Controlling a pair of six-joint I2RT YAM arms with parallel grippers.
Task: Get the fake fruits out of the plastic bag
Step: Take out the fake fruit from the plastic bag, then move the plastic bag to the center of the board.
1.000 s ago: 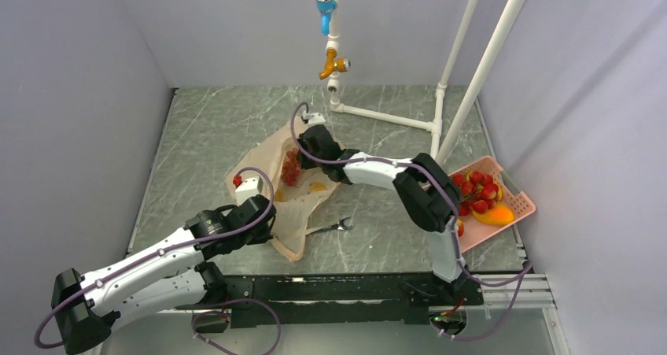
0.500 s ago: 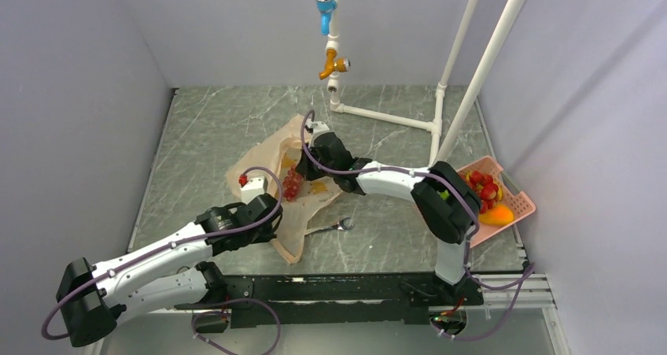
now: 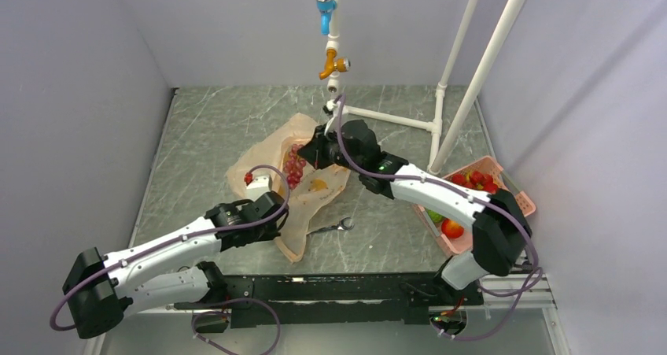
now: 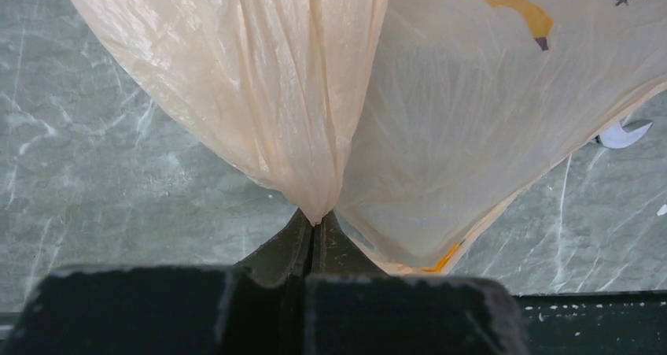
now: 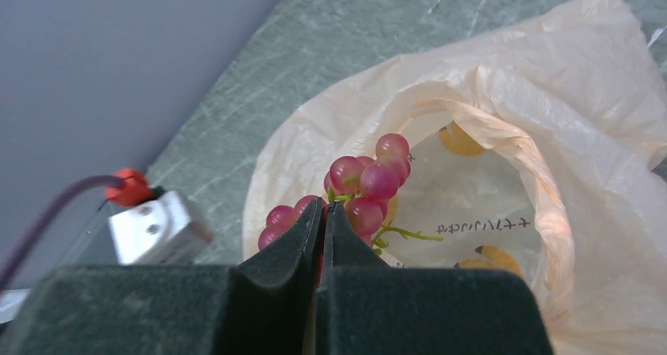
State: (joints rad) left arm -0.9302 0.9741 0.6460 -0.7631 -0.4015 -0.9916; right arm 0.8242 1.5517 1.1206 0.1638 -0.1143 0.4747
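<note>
Bag: the thin, crinkly peach-orange plastic bag (image 3: 315,201) lies in the middle of the grey marble-look table (image 3: 212,127), with its mouth open.
Left gripper: the left gripper (image 4: 315,227) has its two black fingers pressed together on a bunched-up fold at the near edge of the plastic bag.
Right gripper: the right gripper (image 5: 324,213) has its fingers squeezed tight on the dark red plastic grape bunch (image 5: 370,180), close to the green stem.
Grapes: the grape bunch hangs from the right gripper over the open mouth of the plastic bag.
Bag print: yellow banana pictures and some writing show on the thin plastic.
Basket: the hard pink slotted basket (image 3: 494,164) sits at the right side of the table, well apart from the plastic bag. Small red fruits (image 3: 476,180), a green fruit (image 3: 434,216) and an orange-red ball (image 3: 451,228) lie in it.
Spanner: a small silver metal spanner (image 3: 330,227) lies on the table just beside the near right edge of the plastic bag.
</note>
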